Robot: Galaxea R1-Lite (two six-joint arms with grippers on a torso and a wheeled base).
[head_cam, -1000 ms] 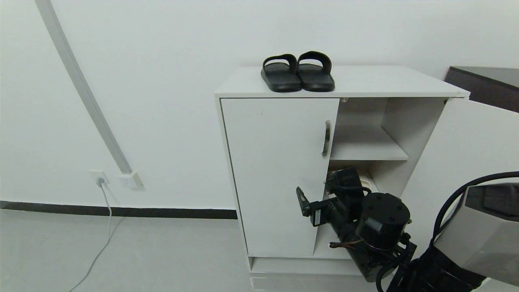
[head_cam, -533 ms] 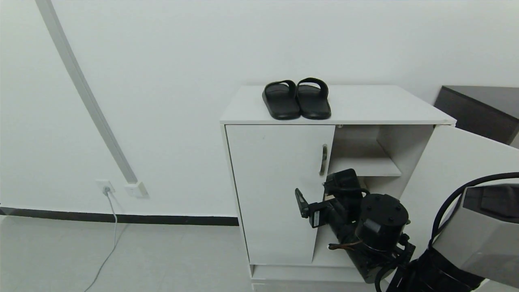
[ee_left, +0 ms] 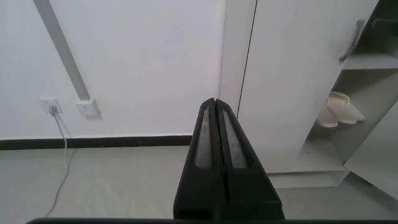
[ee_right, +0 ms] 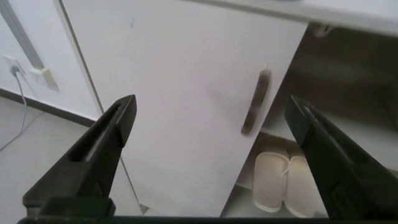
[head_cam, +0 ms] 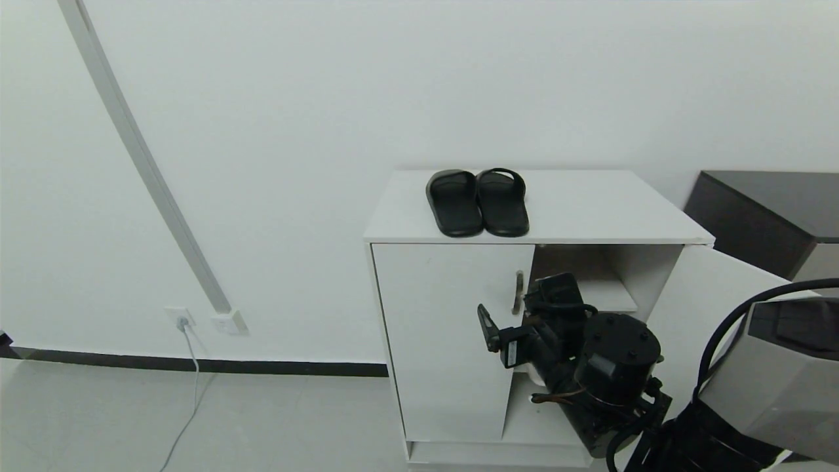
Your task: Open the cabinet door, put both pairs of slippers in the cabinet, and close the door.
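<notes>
Right gripper [ee_right: 210, 106] is spread wide with nothing in it, low and right of centre in the head view, just in front of the cabinet's [head_cam: 590, 216] shut left door [head_cam: 446, 341] and its handle [ee_right: 255, 102]. Left gripper [ee_left: 216, 118] has its fingers pressed together, empty. Black slippers [head_cam: 477, 202] sit side by side on the cabinet top, mid-frame. White slippers [ee_right: 280, 180] lie on the lower shelf inside, and the right door [head_cam: 708, 301] stands open.
</notes>
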